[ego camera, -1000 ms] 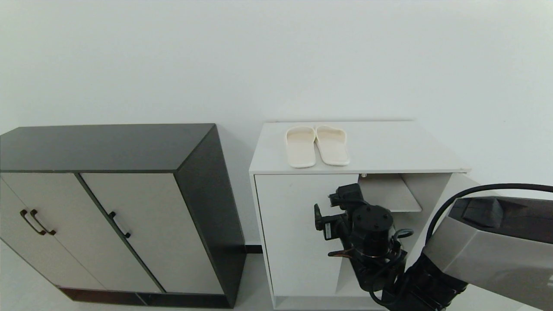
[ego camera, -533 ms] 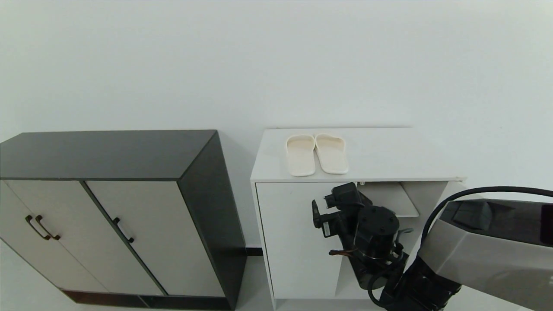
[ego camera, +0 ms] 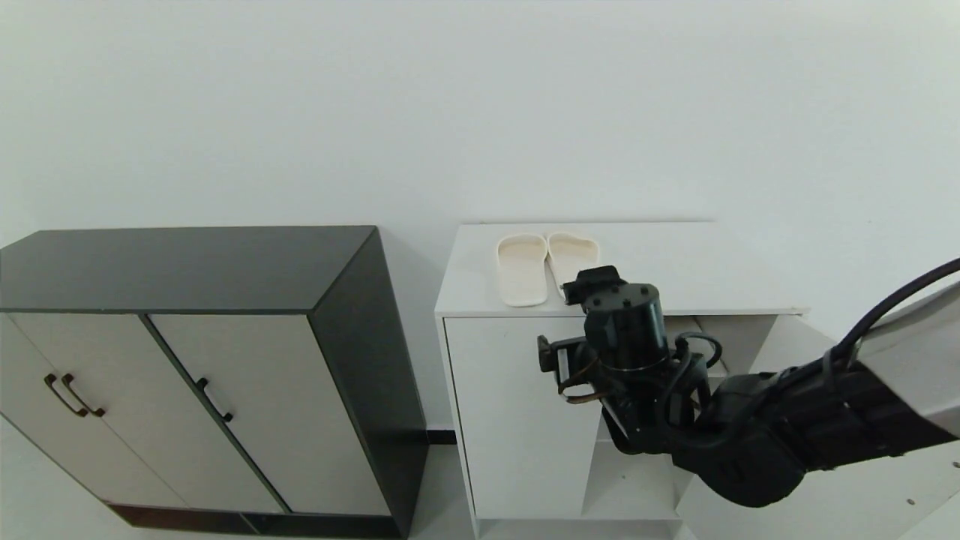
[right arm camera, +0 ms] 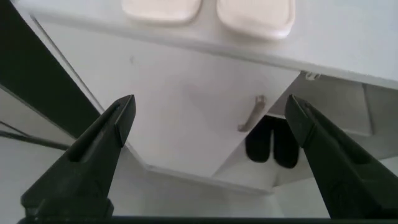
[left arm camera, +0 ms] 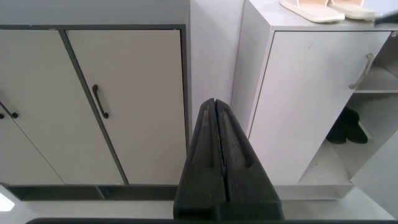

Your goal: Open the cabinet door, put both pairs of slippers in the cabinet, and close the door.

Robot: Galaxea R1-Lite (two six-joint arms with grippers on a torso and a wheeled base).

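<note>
A pair of cream slippers (ego camera: pixel 523 268) lies on top of the white cabinet (ego camera: pixel 675 262), toward its left. My right gripper (ego camera: pixel 592 281) is at the top's front edge and covers part of the right-hand slipper. In the right wrist view it (right arm camera: pixel 210 106) is open and empty, with the cream slippers (right arm camera: pixel 255 12) just beyond. The cabinet's right side is open; a dark pair of slippers (right arm camera: pixel 273 146) sits on the bottom inside, under a shelf (left arm camera: pixel 379 81). The left door (right arm camera: pixel 186 112) with its handle (right arm camera: pixel 252 115) is shut. My left gripper (left arm camera: pixel 215 102) is shut and empty, low and well back from the cabinet.
A dark cabinet with three pale doors (ego camera: pixel 187 337) stands close to the left of the white one. A white wall runs behind both. Bare floor (left arm camera: pixel 186 193) lies in front of them.
My right arm has risen from in front of the open compartment to the level of the cabinet top, next to the cream slippers. The head camera shifted a little early on.
</note>
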